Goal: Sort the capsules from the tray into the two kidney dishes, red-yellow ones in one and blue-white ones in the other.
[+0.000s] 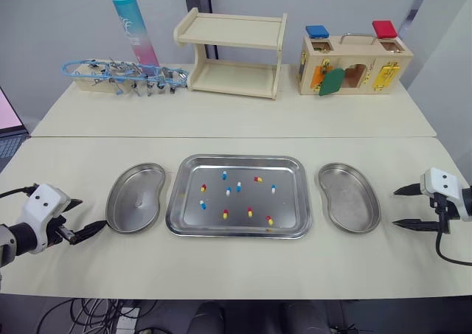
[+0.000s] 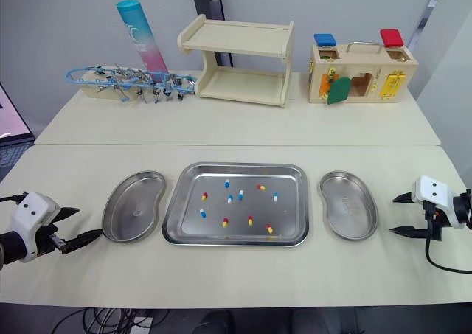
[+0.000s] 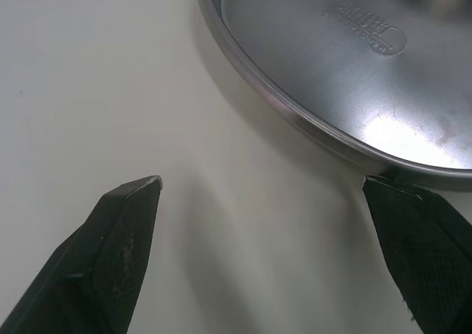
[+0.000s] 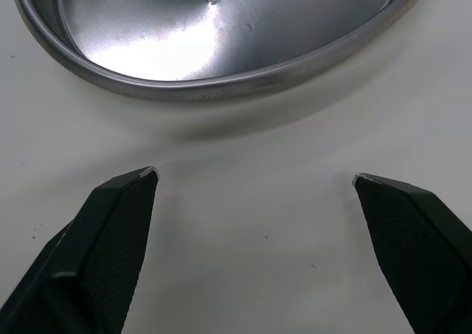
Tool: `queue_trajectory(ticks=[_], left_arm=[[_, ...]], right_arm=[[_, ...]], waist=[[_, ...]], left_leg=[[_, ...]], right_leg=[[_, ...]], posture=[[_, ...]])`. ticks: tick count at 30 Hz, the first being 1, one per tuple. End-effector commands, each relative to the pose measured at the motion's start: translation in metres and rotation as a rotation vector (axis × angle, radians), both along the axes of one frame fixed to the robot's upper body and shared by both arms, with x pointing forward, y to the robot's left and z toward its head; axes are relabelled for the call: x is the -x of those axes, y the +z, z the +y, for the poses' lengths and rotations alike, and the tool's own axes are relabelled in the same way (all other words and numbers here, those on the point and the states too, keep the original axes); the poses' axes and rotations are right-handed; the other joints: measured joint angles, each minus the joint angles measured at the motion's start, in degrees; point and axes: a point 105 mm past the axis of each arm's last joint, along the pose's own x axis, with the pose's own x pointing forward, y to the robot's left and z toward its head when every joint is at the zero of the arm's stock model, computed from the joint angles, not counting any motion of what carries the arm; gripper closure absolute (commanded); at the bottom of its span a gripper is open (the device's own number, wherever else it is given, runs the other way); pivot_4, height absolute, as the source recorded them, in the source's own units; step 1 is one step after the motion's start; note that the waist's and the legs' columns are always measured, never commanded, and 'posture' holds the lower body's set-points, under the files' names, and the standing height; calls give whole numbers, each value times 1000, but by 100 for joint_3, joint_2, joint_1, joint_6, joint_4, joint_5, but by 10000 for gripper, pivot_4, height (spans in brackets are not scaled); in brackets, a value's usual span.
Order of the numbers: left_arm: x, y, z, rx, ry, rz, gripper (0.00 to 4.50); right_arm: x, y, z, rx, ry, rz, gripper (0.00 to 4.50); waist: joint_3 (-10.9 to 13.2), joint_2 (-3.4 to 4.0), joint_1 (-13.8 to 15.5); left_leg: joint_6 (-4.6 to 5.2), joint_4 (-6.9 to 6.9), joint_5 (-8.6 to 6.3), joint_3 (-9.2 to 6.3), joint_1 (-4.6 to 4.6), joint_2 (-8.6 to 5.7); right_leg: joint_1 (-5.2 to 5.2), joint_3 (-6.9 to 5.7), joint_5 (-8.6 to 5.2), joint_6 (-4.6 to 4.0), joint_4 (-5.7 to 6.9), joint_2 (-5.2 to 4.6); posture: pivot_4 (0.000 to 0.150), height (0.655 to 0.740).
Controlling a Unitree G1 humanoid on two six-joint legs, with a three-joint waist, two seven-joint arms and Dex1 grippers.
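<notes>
Both dishes empty, every capsule in your tray.
Your tray [image 1: 177, 201] sits between the left dish [image 1: 136, 197] and right dish [image 1: 349, 197], with about ten capsules [image 1: 238, 186] scattered in it, both colours mixed. Bare table [image 1: 236, 268] runs along the near edge. Your left gripper [image 1: 92, 212] is spread wide just beside the left dish rim, holding nothing. Your right gripper [image 1: 394, 207] is spread too, empty, near the right dish.

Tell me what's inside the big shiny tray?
The tray holds loose red-yellow capsules and blue-white capsules, spread over its floor. Nothing covers them, so nothing inside is hidden.
</notes>
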Motion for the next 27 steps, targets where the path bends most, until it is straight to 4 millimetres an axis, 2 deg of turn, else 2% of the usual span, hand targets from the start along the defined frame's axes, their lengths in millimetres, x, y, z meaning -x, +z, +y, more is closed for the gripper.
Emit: queue_trajectory(ticks=[1, 8, 14, 22, 27], left_arm=[[-1, 9, 4, -4, -5, -20, 0], [7, 9, 19, 64, 53, -33, 0], [19, 1, 29, 83, 101, -14, 0], [32, -11, 23, 154, 84, 22, 0], [32, -7, 19, 185, 86, -8, 0]], right_arm=[[-2, 15, -7, 19, -13, -56, 112], [-4, 16, -14, 29, -47, -66, 112], [0, 17, -24, 44, -77, -55, 112], [3, 21, -32, 37, -126, -39, 112], [1, 22, -30, 27, -126, -43, 112]], waist=[[0, 0, 0], [0, 0, -18], [0, 0, -25], [-1, 0, -34], [-1, 0, -27]], left_leg=[[0, 0, 0, 0, 0, 0], [0, 0, 0, 6, -1, 1], [0, 1, 0, 13, 0, 2], [0, 3, 0, 19, -1, 3], [0, 5, 0, 21, -1, 3]], right_leg=[[0, 0, 0, 0, 0, 0], [-11, 7, 0, 0, 11, 2], [-19, 14, 0, 0, 21, 2], [-28, 21, 0, 0, 30, 2], [-32, 24, 0, 0, 39, 3]], posture=[[1500, 7400], [1500, 7400], [1500, 7400], [1500, 7400], [1500, 7400]])
